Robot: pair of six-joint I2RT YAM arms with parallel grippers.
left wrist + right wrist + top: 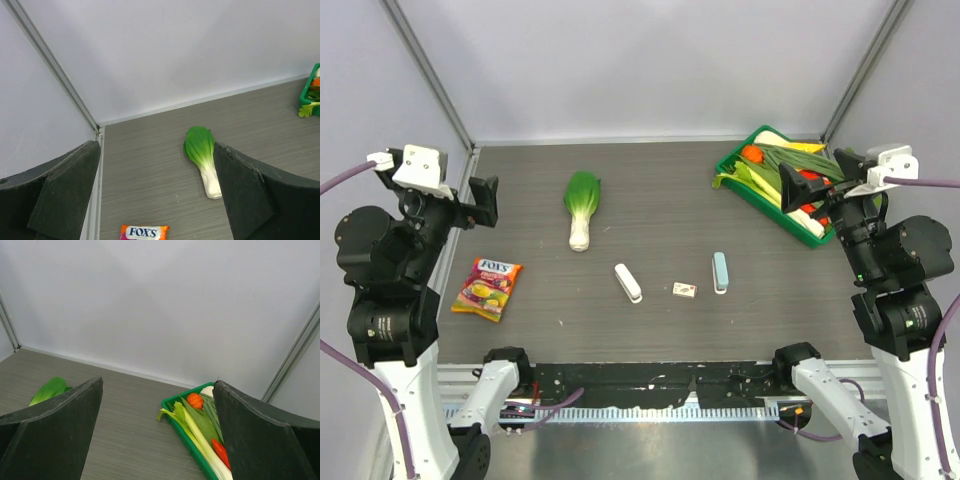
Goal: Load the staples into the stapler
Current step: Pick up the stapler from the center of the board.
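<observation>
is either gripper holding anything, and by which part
Nothing is held: the left gripper and right gripper are both open and empty, far from the stapler.

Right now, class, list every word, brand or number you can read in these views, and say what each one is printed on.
"FOX'S": on the candy bag.
Staple box: its face is printed, but too small to read.
Nothing else shows readable text.

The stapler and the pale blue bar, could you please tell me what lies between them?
The staple box, touching neither stapler nor blue bar; the top view shows it.
</observation>
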